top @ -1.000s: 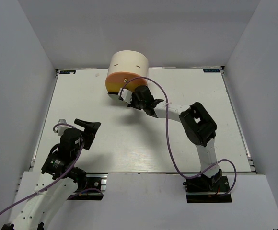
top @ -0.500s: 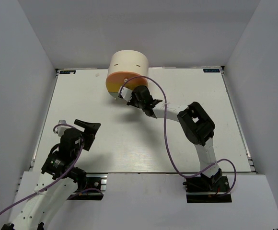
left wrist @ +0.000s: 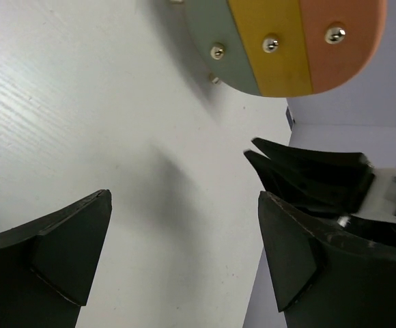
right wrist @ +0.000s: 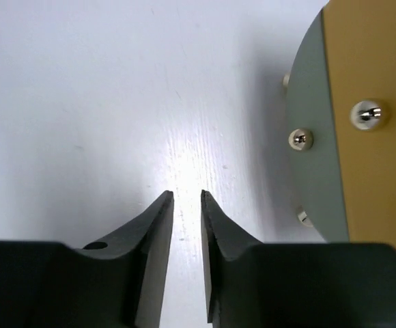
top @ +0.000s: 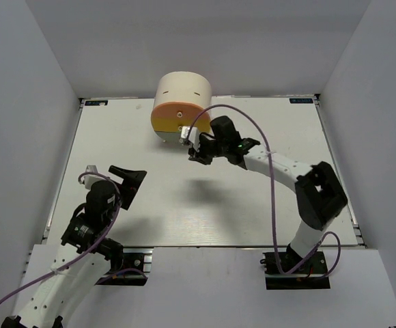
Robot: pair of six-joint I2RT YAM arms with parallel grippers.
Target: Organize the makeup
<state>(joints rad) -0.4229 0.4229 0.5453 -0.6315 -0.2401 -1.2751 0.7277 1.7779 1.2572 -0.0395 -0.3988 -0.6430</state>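
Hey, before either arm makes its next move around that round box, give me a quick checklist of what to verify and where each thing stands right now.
1. Nothing in the right fingers, which stand slightly apart: ok.
2. Nothing in the left fingers, which are wide open: ok.
3. Gap between the right fingers and the box, no touching: ok.
4. The drawers sit flush with each other: ok.
5. No makeup lying loose on the table in any view: ok.
6. Makeup stowed inside the drawers: cannot tell.
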